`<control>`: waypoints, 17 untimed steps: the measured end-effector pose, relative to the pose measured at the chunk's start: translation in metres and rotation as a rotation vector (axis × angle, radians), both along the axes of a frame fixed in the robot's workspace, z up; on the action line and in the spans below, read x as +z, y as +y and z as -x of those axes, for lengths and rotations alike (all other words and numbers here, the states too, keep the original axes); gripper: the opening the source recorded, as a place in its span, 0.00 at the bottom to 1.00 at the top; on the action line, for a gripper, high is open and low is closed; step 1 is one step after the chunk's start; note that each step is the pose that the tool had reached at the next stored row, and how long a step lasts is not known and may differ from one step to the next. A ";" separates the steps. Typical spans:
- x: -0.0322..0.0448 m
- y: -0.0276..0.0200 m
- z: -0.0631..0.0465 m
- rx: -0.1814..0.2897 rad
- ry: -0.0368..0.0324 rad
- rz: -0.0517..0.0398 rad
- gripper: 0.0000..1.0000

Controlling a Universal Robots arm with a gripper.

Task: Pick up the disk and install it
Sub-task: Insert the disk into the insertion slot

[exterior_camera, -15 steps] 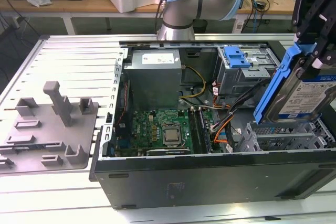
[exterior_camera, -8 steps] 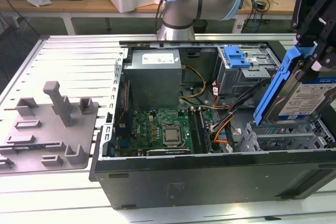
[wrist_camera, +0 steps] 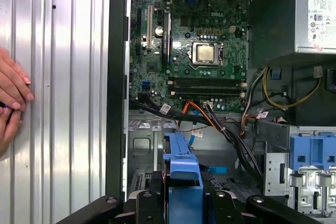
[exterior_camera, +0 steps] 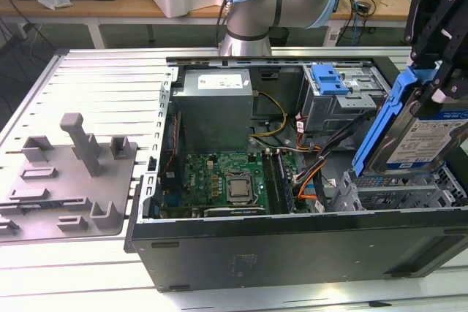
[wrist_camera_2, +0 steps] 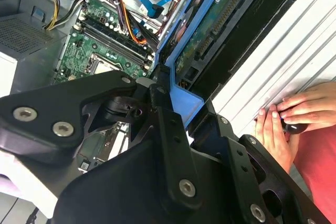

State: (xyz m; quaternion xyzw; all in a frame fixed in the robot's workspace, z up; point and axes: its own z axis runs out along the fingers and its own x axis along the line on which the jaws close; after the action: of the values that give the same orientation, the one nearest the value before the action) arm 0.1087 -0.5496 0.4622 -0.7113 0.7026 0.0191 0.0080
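The disk (exterior_camera: pixel 423 137), a silver drive with a white-and-blue label in a bright blue carrier (exterior_camera: pixel 382 128), hangs tilted at the exterior view's right. It sits just above the grey drive cage (exterior_camera: pixel 395 193) in the open computer case (exterior_camera: pixel 292 246). My gripper (exterior_camera: pixel 433 84) is shut on the disk's upper end. In the second wrist view the disk's green circuit-board underside (wrist_camera_2: pixel 210 35) runs away from my gripper (wrist_camera_2: pixel 176 106). In the first wrist view the blue carrier (wrist_camera: pixel 184 174) sticks out between my black fingers (wrist_camera: pixel 149 208) over the case floor.
Inside the case lie the motherboard (exterior_camera: pixel 227 180), a grey power-supply box (exterior_camera: pixel 216 104), orange and black cables (exterior_camera: pixel 311 173) and a smaller blue bracket (exterior_camera: pixel 329 78). A grey plastic fixture (exterior_camera: pixel 69 173) sits at the exterior view's left. A person's hands (wrist_camera_2: pixel 286 121) rest on the ribbed table beside the case.
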 end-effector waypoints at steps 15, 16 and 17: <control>-0.0050 -0.0010 0.000 0.000 0.0000 0.0001 0.37; -0.0054 -0.0014 0.000 0.000 0.0000 -0.0002 0.37; -0.0055 -0.0016 0.000 0.000 0.0000 -0.0001 0.37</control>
State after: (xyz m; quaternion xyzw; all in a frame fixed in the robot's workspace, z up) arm 0.1087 -0.5511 0.4567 -0.7113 0.7026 0.0191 0.0080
